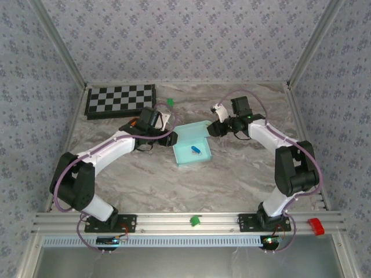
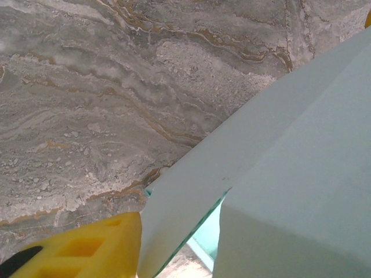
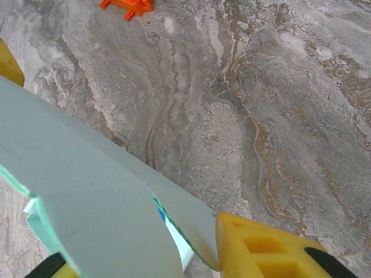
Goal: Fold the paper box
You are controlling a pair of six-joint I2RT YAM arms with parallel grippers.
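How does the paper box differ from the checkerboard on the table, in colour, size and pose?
Colour: the paper box is pale light blue; the checkerboard has black and white squares. Size: the paper box is smaller than the checkerboard. Pose: the paper box has sides folded up, while the checkerboard lies flat. Both rest on the marble-patterned table.

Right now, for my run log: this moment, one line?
paper box: not closed | left gripper: open, astride left side | right gripper: open, astride right side
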